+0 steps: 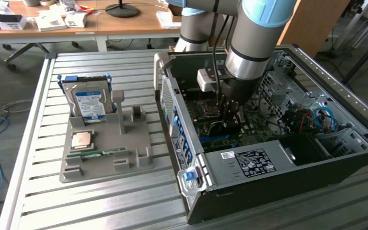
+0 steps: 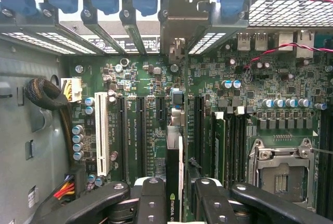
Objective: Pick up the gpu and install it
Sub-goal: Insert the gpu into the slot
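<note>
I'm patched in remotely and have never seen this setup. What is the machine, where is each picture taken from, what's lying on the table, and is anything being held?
The machine is a single robot arm reaching down into an open computer case that lies on a slatted metal table. The exterior view comes from a camera off the arm that looks over the whole scene. The wrist view comes from a camera on the arm's wrist and looks along the pincer at the motherboard inside the case.

Toward the exterior view's left of the case, a grey holder carries a silver hard drive standing upright, a processor chip and a narrow memory stick.

The pincer is shut on the gpu, seen edge-on, held over the motherboard's slots.
</note>
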Motion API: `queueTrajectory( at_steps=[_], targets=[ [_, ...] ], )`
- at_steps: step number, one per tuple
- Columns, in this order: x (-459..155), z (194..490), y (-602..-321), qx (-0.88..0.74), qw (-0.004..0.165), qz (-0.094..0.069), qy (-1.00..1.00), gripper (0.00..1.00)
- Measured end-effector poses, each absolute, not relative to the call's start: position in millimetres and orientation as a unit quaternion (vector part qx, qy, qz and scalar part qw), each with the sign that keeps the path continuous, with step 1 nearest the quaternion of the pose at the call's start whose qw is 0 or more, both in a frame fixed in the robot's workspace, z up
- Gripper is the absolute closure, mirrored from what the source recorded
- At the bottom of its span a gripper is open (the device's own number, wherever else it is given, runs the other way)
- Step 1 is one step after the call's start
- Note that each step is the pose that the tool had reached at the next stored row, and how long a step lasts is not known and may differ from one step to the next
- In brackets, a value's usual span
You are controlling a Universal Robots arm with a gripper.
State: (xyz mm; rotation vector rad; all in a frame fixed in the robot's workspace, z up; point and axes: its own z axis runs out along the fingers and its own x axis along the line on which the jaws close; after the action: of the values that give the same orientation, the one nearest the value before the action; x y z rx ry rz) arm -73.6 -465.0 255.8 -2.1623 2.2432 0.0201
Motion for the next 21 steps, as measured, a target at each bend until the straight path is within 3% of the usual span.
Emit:
queueTrajectory(
  at_steps=[21],
  targets=[
    [-73.6,255.3,-465.0,-0.696,0.013,0.006,0.718,0.74]
  ],
)
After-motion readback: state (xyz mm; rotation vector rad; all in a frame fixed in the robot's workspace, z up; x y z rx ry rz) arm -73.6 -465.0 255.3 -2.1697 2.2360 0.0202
